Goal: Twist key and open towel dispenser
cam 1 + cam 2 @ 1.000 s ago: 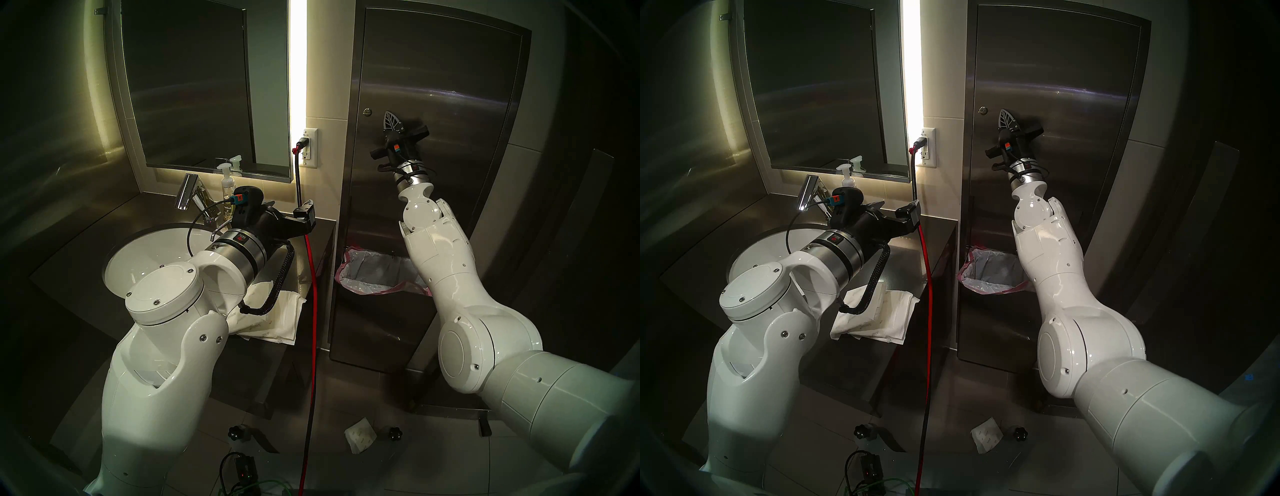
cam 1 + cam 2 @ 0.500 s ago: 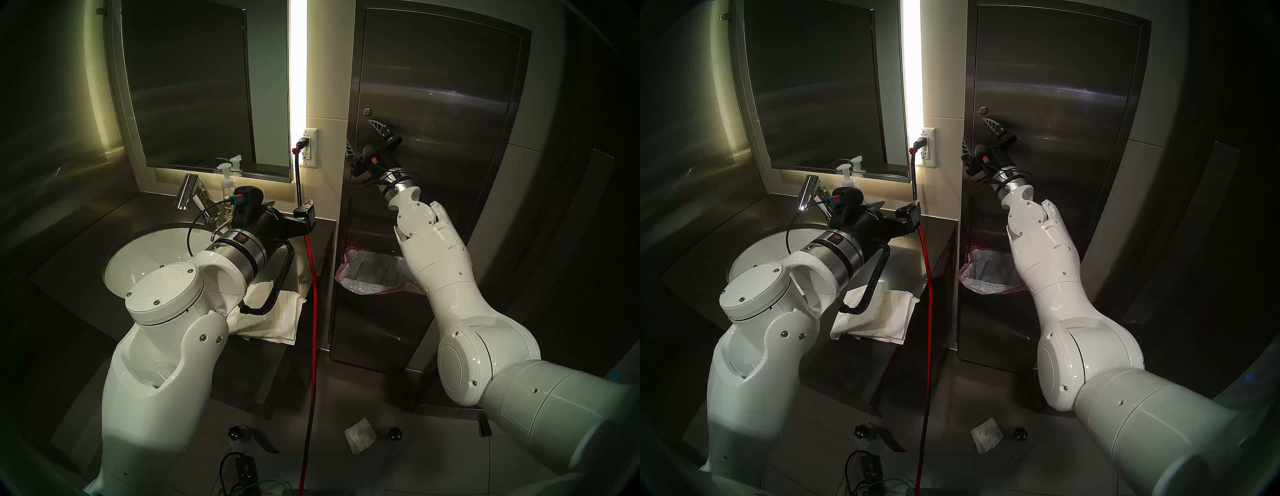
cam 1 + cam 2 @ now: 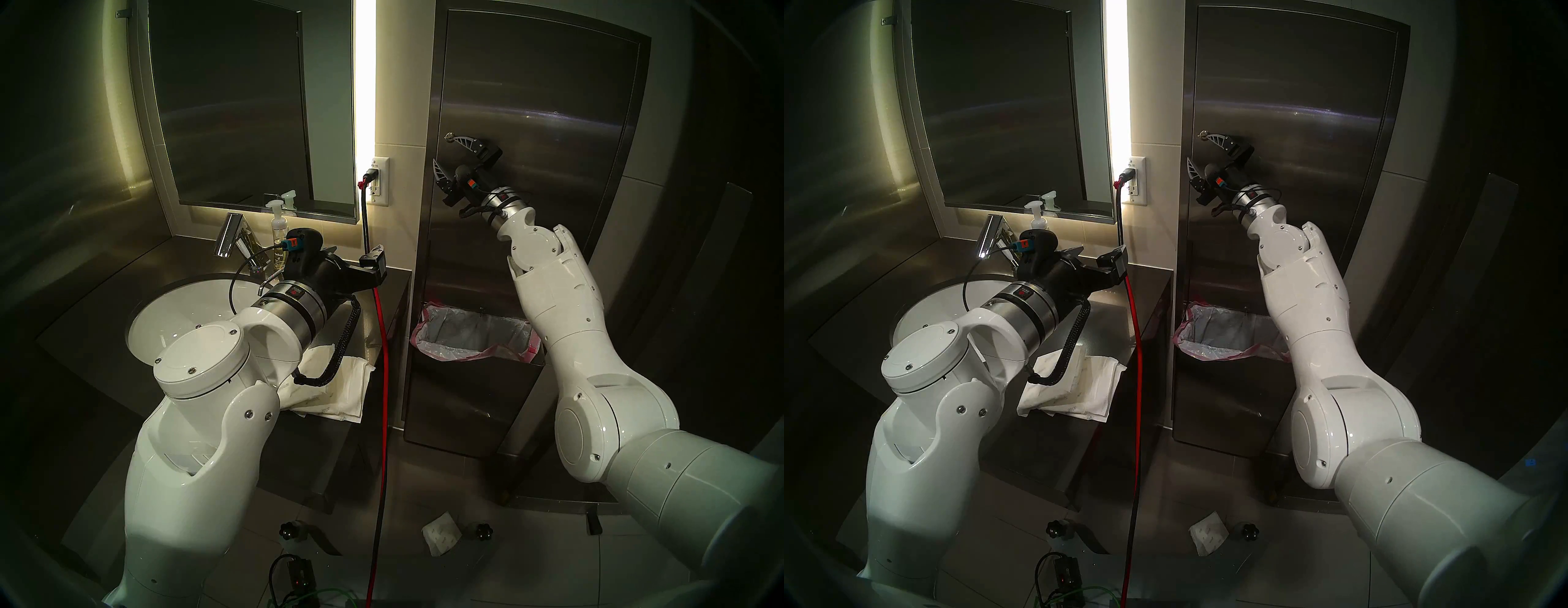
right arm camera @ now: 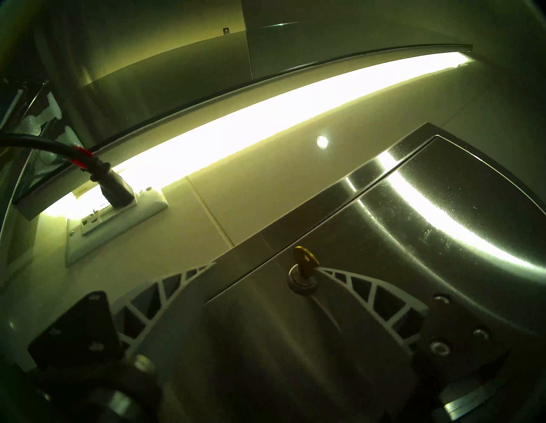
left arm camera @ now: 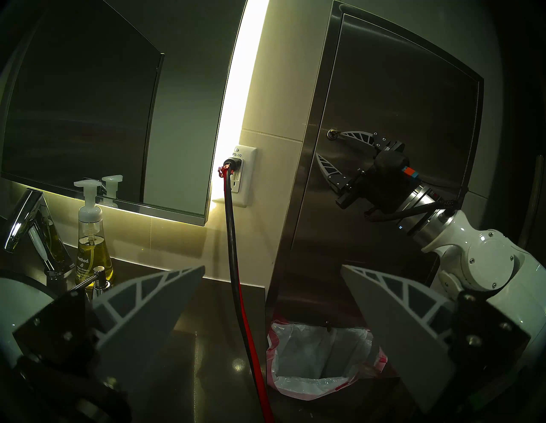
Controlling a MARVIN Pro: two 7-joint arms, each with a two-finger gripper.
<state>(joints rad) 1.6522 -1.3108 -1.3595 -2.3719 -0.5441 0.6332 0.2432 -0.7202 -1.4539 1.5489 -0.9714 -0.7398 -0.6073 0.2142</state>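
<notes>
The towel dispenser (image 3: 530, 127) is a tall brushed-steel wall cabinet with its door shut, so the towels inside are hidden. A pink-rimmed, bag-lined bin (image 3: 420, 335) sits below it. The small key (image 4: 304, 260) stands in a round chrome lock (image 4: 302, 282) near the door's left edge, and also shows in the head view (image 3: 449, 136). My right gripper (image 3: 444, 149) is open against the door. Its upper fingertip (image 4: 325, 270) is at the key and its other finger (image 4: 189, 273) lies past the door's edge. My left gripper (image 5: 273, 267) is open and empty over the counter.
A red-and-black cable (image 3: 384, 339) hangs from the white wall outlet (image 3: 377, 180) between the counter and the dispenser. Sink (image 3: 178, 314), faucet (image 3: 231, 235), soap bottle (image 3: 278, 237) and folded paper towels (image 3: 339, 390) are on the counter. A mirror (image 3: 237, 106) hangs above it.
My right gripper has opened and turned, swung left along the door, then risen until its upper fingertip reached the key. The left arm has not moved.
</notes>
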